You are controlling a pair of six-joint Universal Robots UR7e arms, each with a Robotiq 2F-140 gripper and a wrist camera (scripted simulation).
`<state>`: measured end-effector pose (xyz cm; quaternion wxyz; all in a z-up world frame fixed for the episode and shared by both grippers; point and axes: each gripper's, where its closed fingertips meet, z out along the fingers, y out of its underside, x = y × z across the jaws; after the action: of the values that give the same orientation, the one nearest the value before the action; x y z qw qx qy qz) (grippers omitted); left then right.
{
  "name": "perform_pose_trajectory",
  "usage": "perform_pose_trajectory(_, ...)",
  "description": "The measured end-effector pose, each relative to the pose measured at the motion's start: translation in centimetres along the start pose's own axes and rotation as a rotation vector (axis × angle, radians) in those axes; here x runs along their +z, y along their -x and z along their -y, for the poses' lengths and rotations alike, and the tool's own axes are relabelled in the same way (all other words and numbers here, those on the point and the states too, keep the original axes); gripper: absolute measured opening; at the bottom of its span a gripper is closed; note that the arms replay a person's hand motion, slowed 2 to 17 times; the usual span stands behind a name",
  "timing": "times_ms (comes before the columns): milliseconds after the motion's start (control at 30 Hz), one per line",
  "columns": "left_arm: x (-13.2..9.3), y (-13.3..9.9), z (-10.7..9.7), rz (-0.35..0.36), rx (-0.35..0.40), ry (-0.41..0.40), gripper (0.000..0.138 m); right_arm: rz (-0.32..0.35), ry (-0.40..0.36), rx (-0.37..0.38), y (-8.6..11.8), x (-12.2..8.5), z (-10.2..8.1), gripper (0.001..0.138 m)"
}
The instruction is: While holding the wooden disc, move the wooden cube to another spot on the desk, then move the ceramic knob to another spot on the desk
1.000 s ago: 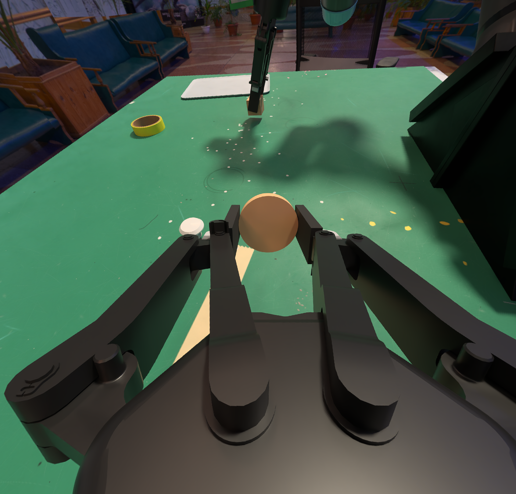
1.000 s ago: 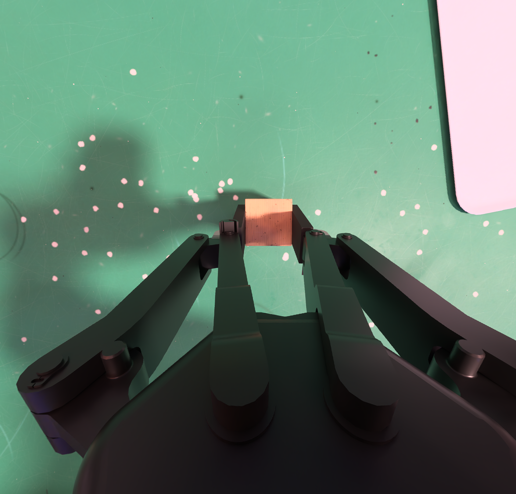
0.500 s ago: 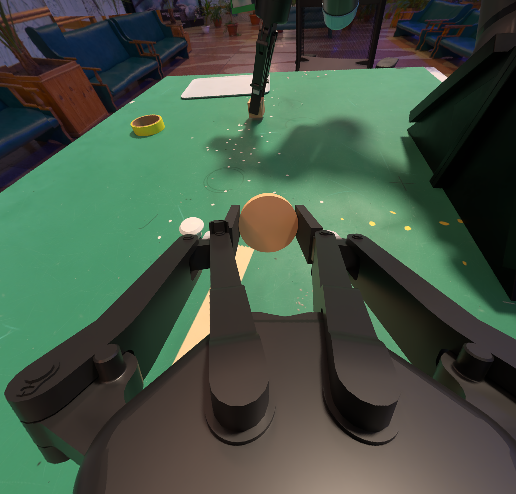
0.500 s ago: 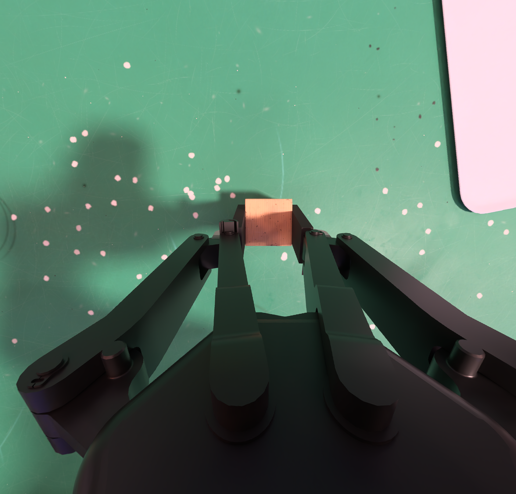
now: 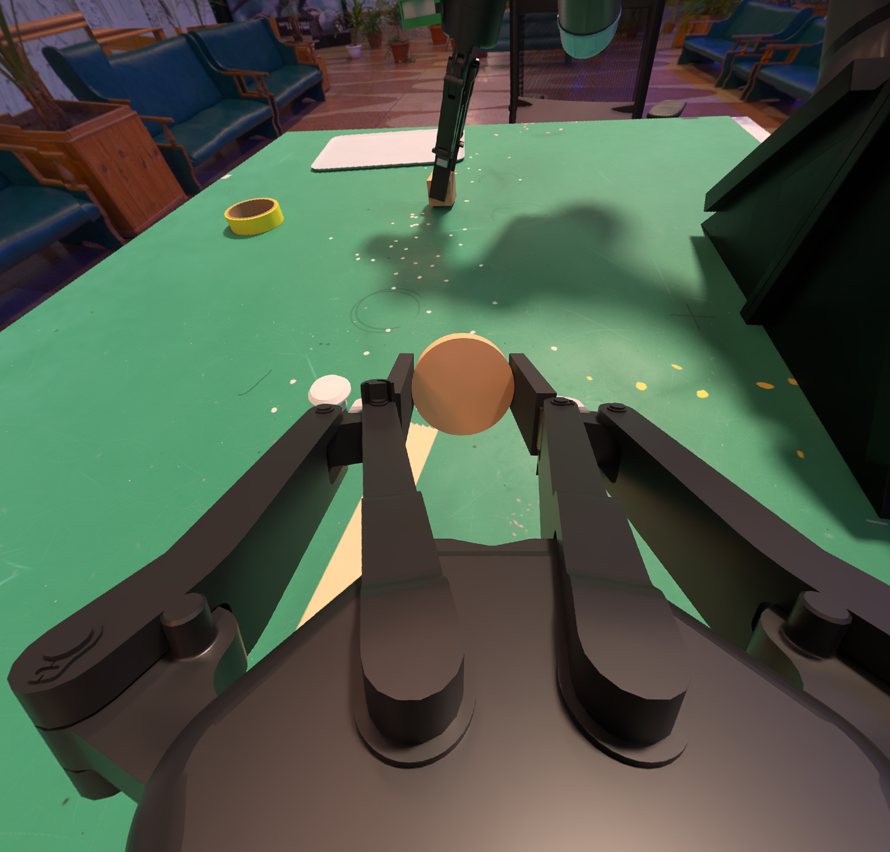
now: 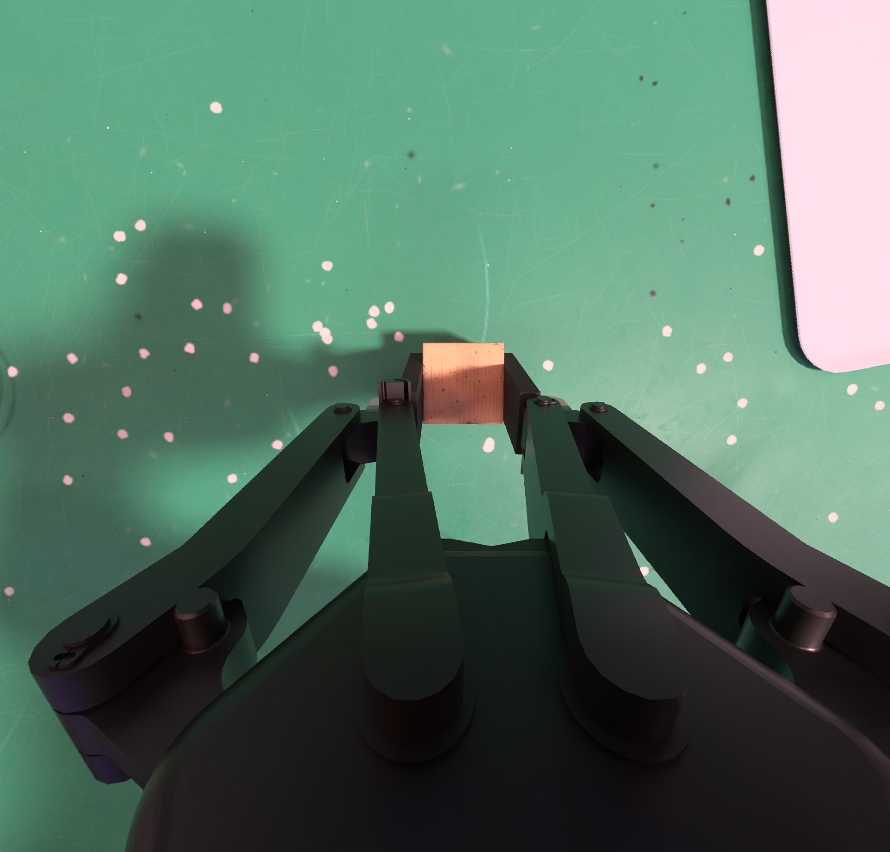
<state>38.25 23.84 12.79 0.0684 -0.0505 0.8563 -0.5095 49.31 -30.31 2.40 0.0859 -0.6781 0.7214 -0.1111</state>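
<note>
Since a second ago our right gripper has carried the wooden cube down toward the green desk: in the left wrist view the cube then hung clear above its shadow, and now its lower edge meets that shadow, so it looks to be resting on the desk or just above it; we cannot tell which. In the right wrist view the speckles and the white board have slid slightly outward around the cube, which fits that descent. Nothing has changed on our left side: our left gripper stays clamped on the wooden disc, one pad on each side of its rim, held above the desk near its middle. The right fingers are closed on two opposite faces of the cube, which sits toward the far edge, just beside the near corner of the white board. We judge the first move nearly done: the cube is at a spot but not yet let go. The ceramic knob lies untouched on the desk just left of our left fingertips, so its move is all still ahead. A yellow tape roll rests near the left edge, well apart from both.
</note>
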Motion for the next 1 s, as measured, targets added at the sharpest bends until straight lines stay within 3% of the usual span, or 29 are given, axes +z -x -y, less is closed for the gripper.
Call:
perform_pose_trajectory(533, 0.02, -0.11, 0.01, 0.001, 0.004, 0.004, 0.052, 0.005, 0.006, -0.014, 0.10, 0.44, -0.30, 0.040)
perform_pose_trajectory(1000, -0.15, -0.17, 0.22, 0.004, 0.007, 0.000, 0.052, -0.016, -0.007, -0.040, 0.10, -0.31, -0.22, 0.069)
